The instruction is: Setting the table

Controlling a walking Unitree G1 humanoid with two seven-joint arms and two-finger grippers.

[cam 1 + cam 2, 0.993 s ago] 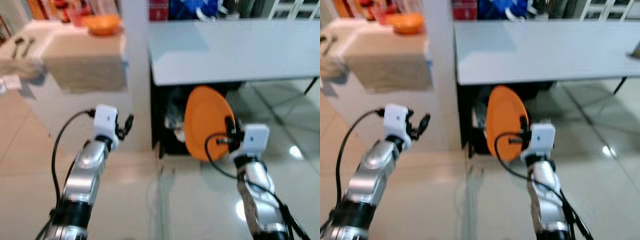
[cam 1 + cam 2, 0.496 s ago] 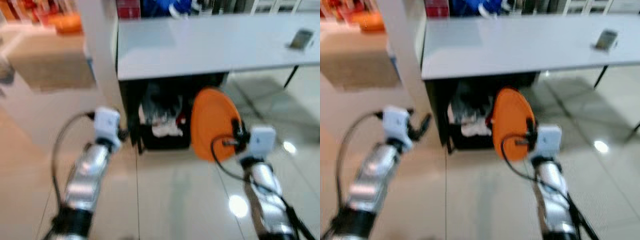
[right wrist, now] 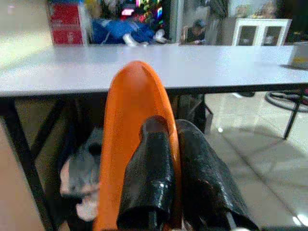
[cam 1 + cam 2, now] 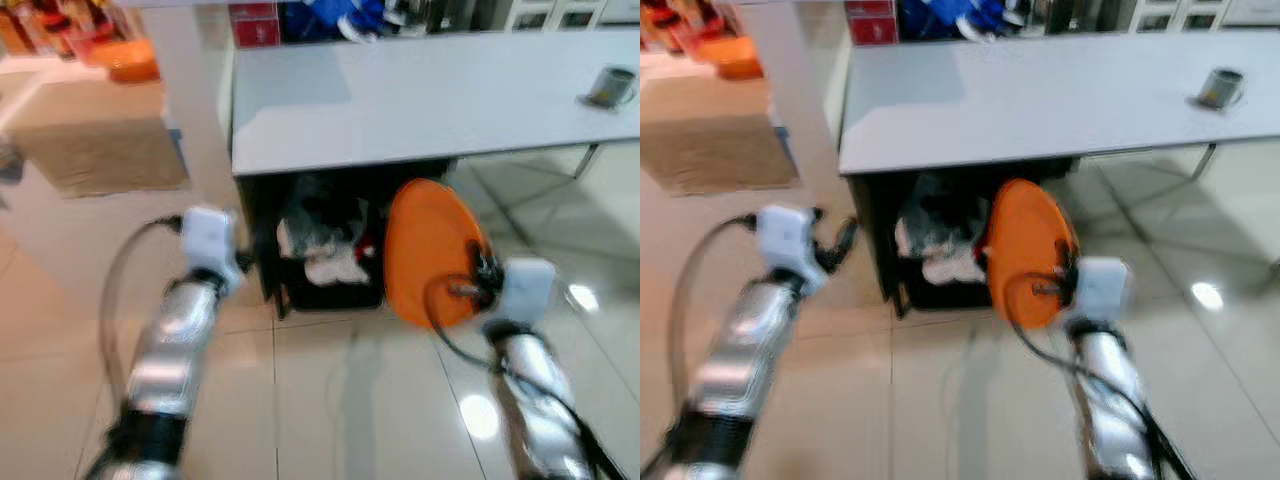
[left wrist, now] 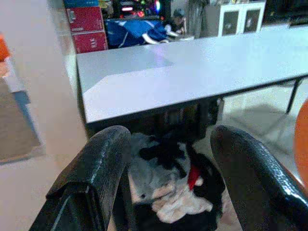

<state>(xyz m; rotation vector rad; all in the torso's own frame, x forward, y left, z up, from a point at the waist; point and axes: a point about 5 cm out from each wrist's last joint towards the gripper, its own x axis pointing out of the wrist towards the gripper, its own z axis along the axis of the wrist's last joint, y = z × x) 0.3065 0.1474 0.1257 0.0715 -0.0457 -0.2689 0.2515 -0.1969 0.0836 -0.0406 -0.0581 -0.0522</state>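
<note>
Left pincer (image 5: 163, 192) hangs released and empty ahead of the tabletop (image 4: 420, 90); right pincer (image 3: 168, 192) is clenched on the rim of the orange plate (image 4: 432, 250), carried on edge at about tabletop height. Plate looks stiff, light, probably slick, so that rim pinch is the sensible hold. Right wrist view shows fingers (image 3: 149, 178) straddling the rim; head views add the cup (image 4: 610, 86) far right.

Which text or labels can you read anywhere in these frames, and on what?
None legible.
Red boxes behind the white table: white marks, too blurred to read.
Mug on the table: no readable print.
Orange plate in the right gripper: plain.
</note>
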